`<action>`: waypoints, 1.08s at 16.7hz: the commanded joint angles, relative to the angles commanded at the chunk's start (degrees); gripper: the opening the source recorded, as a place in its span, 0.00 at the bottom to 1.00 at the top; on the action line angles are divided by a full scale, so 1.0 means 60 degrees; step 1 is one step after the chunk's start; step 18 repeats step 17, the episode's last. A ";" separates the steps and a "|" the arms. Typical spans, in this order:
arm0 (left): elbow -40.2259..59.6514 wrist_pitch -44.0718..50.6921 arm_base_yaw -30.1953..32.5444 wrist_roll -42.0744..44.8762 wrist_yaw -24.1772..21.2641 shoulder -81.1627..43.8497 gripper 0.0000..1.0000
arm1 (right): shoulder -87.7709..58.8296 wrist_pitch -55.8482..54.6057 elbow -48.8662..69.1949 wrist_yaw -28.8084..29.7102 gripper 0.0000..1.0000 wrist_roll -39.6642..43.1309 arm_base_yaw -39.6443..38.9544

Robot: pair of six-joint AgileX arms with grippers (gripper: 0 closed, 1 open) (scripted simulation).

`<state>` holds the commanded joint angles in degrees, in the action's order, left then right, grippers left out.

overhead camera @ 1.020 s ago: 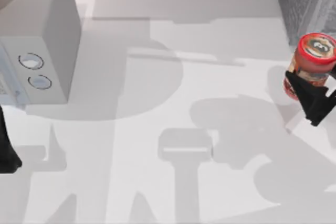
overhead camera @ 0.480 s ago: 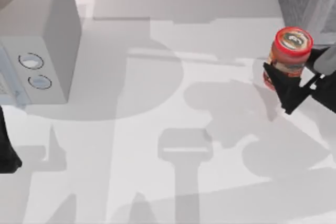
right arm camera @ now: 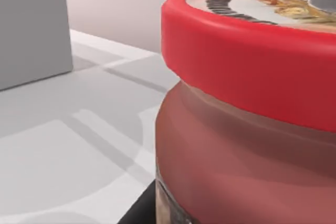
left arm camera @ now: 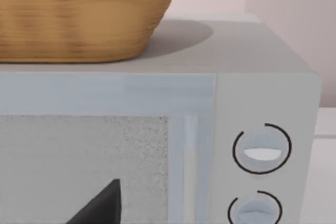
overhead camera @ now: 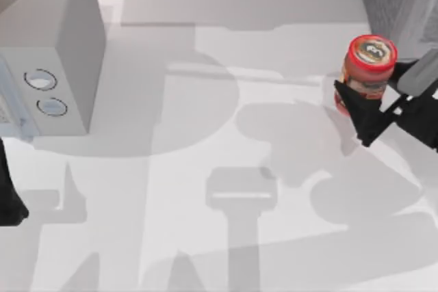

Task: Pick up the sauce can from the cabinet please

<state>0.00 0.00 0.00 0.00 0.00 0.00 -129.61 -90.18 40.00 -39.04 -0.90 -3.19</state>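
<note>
Nearest to you in the top view, at the lower left edge of the worktop (overhead camera: 205,251), your left tool (overhead camera: 10,196) sat parked as a dark shape. Its wrist camera faced the smooth light grey box (left arm camera: 268,93) with two round dials (left arm camera: 261,149) and a woven basket (left arm camera: 79,14) on top. Whether that tool was open or closed, I cannot tell.

Further back, at the right side of the worktop, your right tool (overhead camera: 366,111) was closed around the sauce can (overhead camera: 367,70). Dark fingers (overhead camera: 356,104) pressed against the can's lower body, under its red-rimmed top with the dark round emblem. In the right wrist view the can (right arm camera: 247,129) sat very close to the lens, upright, red rim above reddish body.

Over the last second the can and right tool had travelled together towards the left of the top view, out from the right edge and further onto open worktop. The can stayed upright and the grip held throughout.

Farthest away, in the back right corner, stood the dark grey speckled cabinet (overhead camera: 390,5) with its pale front frame. The can was now clear of it, near but apart.

That suggests the pick was essentially done: the can was out of the cabinet and held securely. What remained, at most, was a steady carry without tilting.
</note>
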 joint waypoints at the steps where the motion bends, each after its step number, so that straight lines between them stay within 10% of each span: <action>1: 0.0000 0.0000 0.0000 0.0000 0.0000 0.0000 1.00 | 0.0000 0.0000 0.0000 0.0000 0.23 0.0000 0.0000; 11: 0.0000 0.0000 0.0000 0.0000 0.0000 0.0000 1.00 | 0.0000 0.0000 0.0000 0.0000 0.98 0.0000 0.0000; 18: 0.0000 0.0000 0.0000 0.0000 0.0000 0.0000 1.00 | 0.0000 0.0000 0.0000 0.0000 1.00 0.0000 0.0000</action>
